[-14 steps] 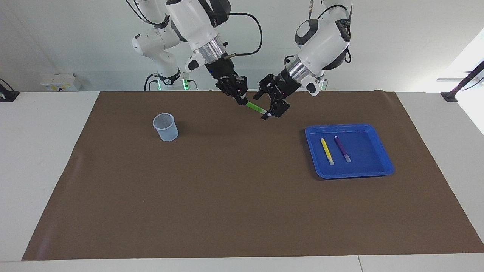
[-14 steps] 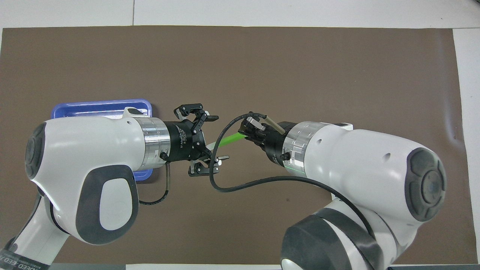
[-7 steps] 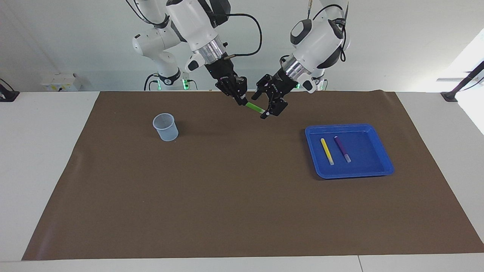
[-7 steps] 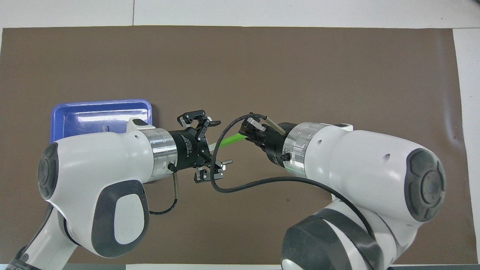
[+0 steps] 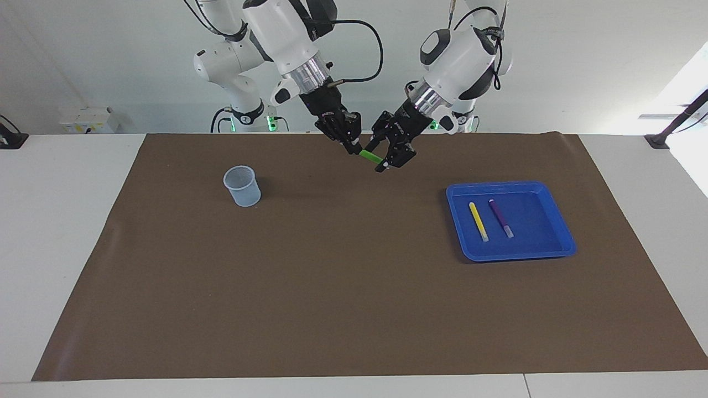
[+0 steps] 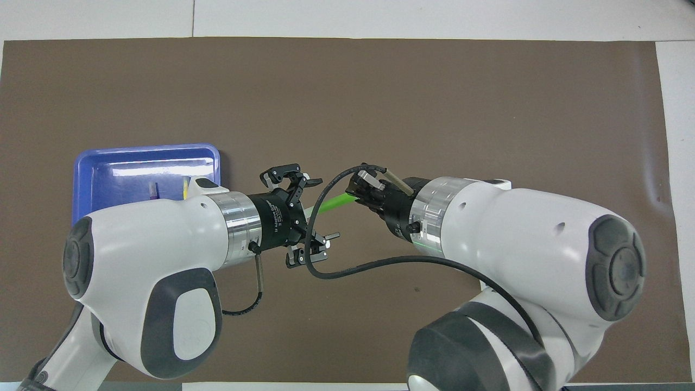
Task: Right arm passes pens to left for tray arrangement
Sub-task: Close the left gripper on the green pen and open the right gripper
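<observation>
Facing view, read from left to right. A translucent measuring cup (image 5: 242, 186) stood upright on the brown mat (image 5: 332, 287) in the left-centre of the frame, well apart from everything else. The mat covered most of the white counter (image 5: 50, 232).

At upper centre the right arm (image 5: 282, 33) reached down from the upper left, and the right gripper (image 5: 352, 145) was clenched on one end of the green pen (image 5: 371, 156), which it held in the air above the mat with the pen sloping down toward the right of the frame.

Just to the right, the left arm (image 5: 459, 55) came down from the upper right. The left gripper (image 5: 381, 159) was at the pen's free end, with its fingers on either side of that end. They did not yet press on the pen.

In the right-centre of the frame the blue tray (image 5: 553, 207) lay flat on the mat. Inside it the yellow pen (image 5: 478, 221) and the purple pen (image 5: 500, 218) lay side by side, near each other but apart, in the part of the tray toward the frame's left.

Overhead view. The two arms met at the centre of the frame, the left gripper (image 6: 315, 209) coming in from the left and the right gripper (image 6: 358, 193) from the right, with the green pen (image 6: 334, 202) spanning the gap between them. The tray (image 6: 98, 163) showed at left-centre, partly covered by the left arm (image 6: 152, 260).
</observation>
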`<state>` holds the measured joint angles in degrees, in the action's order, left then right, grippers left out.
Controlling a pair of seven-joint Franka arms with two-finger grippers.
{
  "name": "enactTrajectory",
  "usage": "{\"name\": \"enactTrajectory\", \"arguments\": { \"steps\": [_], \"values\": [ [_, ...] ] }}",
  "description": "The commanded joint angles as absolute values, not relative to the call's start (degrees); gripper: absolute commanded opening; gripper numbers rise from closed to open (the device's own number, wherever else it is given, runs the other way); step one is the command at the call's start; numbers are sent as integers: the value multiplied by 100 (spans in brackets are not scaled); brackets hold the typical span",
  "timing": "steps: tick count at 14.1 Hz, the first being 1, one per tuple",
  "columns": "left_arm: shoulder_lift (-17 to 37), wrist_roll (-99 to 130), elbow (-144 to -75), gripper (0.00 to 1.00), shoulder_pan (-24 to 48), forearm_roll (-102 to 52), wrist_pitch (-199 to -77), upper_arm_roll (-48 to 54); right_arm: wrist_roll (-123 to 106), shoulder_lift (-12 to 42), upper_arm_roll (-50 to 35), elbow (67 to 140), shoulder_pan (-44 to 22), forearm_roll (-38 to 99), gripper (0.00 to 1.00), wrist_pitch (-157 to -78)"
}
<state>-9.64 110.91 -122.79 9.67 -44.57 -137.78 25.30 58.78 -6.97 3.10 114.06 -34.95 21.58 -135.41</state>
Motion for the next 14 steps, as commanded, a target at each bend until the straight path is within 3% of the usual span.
{"name": "enactTrajectory", "arguments": {
  "steps": [1, 3, 4, 8, 9, 10, 11, 12, 13, 14],
  "values": [
    [-1143, 11197, -12454, 43, 1028, -4438, -13913, 2496, 5828, -817, 325, 11566, -3507, 2259, 0, -13676],
    [-1143, 11206, -12454, 20, 1011, -4438, -13913, 2496, 5801, -826, 325, 11566, -3498, 2259, 0, -13676],
    [-1134, 11197, -12445, 2, 1002, -4438, -13913, 2496, 5801, -826, 325, 11566, -3498, 2259, 0, -13676],
    [-1090, 11188, -12419, 0, 941, -4447, -14089, 2487, 5801, -817, 325, 11558, -3481, 2259, 0, -13676],
    [-1081, 11188, -12419, 0, 897, -4456, -14098, 2487, 5801, -817, 325, 11558, -3480, 2259, 5, -13667],
    [-1081, 11188, -12410, 0, 879, -4456, -14115, 2487, 5801, -817, 325, 11558, -3472, 2259, 18, -13623],
    [-1072, 11171, -12410, 0, 862, -4456, -14124, 2487, 5801, -817, 325, 11549, -3472, 2259, 43, -13597],
    [-1072, 11153, -12410, 0, 853, -4456, -14124, 2479, 5809, -817, 325, 11540, -3472, 2259, 93, -13588],
    [-1064, 11153, -12393, 0, 809, -4456, -14133, 2470, 5792, -817, 334, 11514, -3463, 2259, 100, -13536],
    [-1046, 11153, -12332, 0, 782, -4456, -14115, 2470, 5792, -809, 343, 11488, -3428, 2250, 100, -13413]
  ]
}}
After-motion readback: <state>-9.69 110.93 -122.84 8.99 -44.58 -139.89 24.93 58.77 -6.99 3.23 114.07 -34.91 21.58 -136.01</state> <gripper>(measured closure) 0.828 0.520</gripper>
